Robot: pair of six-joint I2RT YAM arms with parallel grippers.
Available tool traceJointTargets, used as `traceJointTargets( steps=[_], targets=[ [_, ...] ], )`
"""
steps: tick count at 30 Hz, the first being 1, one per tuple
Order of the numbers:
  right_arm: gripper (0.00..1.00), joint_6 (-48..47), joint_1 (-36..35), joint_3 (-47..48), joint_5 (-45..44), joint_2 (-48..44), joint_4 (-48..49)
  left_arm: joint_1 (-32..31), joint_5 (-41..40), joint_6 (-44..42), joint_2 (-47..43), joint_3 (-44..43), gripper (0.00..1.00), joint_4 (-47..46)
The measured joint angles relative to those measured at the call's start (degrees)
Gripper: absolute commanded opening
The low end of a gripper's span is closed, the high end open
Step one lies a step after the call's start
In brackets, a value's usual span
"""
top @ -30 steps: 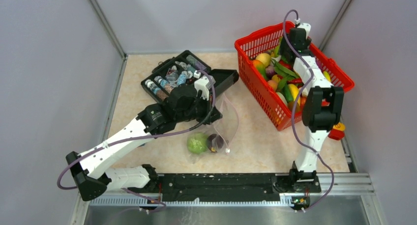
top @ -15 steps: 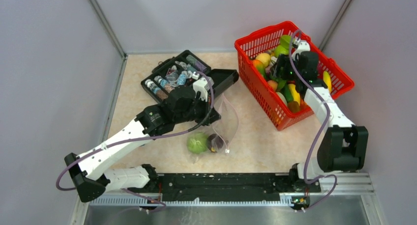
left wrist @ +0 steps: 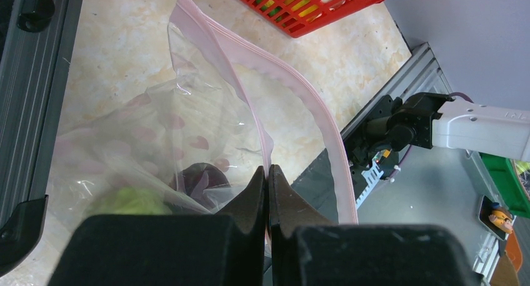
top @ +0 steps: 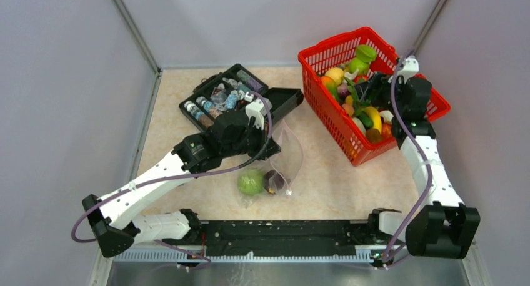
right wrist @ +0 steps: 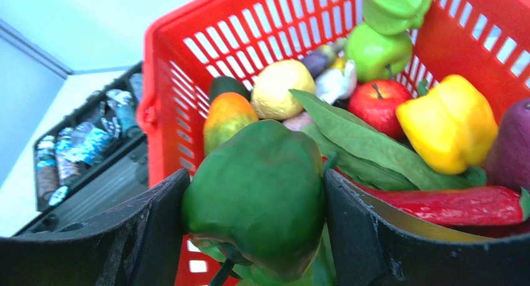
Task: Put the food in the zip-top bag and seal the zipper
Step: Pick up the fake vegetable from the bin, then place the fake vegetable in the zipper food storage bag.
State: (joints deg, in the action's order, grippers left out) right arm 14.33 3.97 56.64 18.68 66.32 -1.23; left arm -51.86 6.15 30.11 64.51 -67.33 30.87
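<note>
Green pepper (right wrist: 253, 173): gripped by right hand (right wrist: 256, 226), over red basket (right wrist: 152, 105).
Clear bag (left wrist: 206, 111): pink edge pinched by left hand (left wrist: 267, 177).

No legible wording anywhere; printed labels on the small capped bottles (top: 201, 111) in the open black plastic case (top: 282, 101) are blurred.

Left gripper (top: 267, 143) at the upper edge of the zip-top bag (top: 291, 156), which holds a green cabbage (top: 250, 182) and a dark purple fruit (top: 273, 181). Right gripper (top: 370, 86) hangs over the red basket (top: 325, 47) of toy produce (top: 373, 117).
</note>
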Motion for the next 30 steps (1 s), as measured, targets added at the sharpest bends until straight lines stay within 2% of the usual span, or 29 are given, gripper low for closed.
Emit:
traceJointTargets(
  steps=[10,18,25,27,30],
  targets=[
    [0.45,5.16,2.25,-5.46,9.20,-6.40,7.34,0.00,0.02,0.02,-0.11,0.11,0.00,-0.02],
    [0.43,12.35,2.60,-12.35,19.15,-10.88,21.90,0.00,0.04,0.02,-0.28,0.17,0.00,-0.07],
    [0.42,26.38,2.49,-15.78,32.00,-10.86,39.69,0.00,0.28,0.02,-0.28,0.17,0.00,-0.07],
    [0.40,30.80,1.42,-16.92,35.65,-10.64,46.10,0.00,0.26,0.09,-0.28,0.17,0.00,-0.09],
    [0.40,34.10,-2.99,-16.94,40.39,-8.94,50.18,0.00,-0.17,0.50,-0.28,0.17,0.00,-0.50]
  ],
)
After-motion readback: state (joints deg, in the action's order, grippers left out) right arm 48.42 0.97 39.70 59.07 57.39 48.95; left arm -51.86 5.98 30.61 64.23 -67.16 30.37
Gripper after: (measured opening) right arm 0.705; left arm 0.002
